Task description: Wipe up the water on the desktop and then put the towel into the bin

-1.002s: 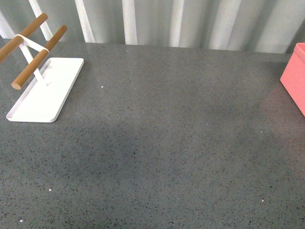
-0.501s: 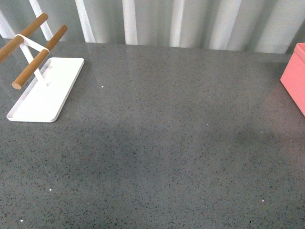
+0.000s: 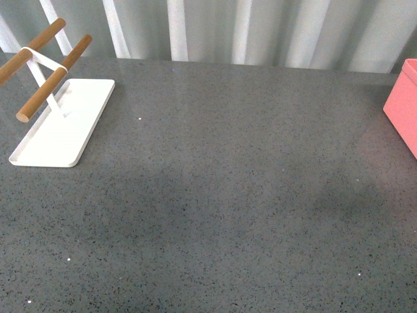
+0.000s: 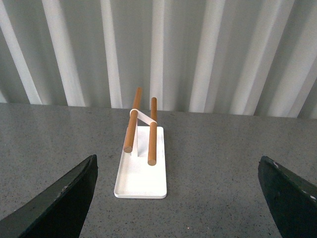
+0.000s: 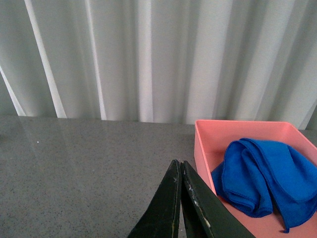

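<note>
Bright blue microfibre towel (image 5: pixel 265 173) lies bunched inside the salmon-pink plastic bin (image 5: pixel 208 130), just beside the right gripper (image 5: pixel 179 166), whose fingers are pressed together and empty; left gripper (image 4: pixel 178 191) spread wide, facing the white tray with wooden bars (image 4: pixel 141 171) on the speckled grey desktop (image 3: pixel 221 195).

Left tool (image 4: pixel 178 198) jaws spread wide, holding nothing. Right tool (image 5: pixel 180 171) jaws pressed together, empty. Neither arm visible in front view.

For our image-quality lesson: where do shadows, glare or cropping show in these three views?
Front view: soft shadow patches on the speckled dark grey desktop, salmon-pink plastic bin cropped. Left wrist view: open end effector is dark silhouette. Right wrist view: all sharp, bright blue microfibre towel evenly lit.
</note>
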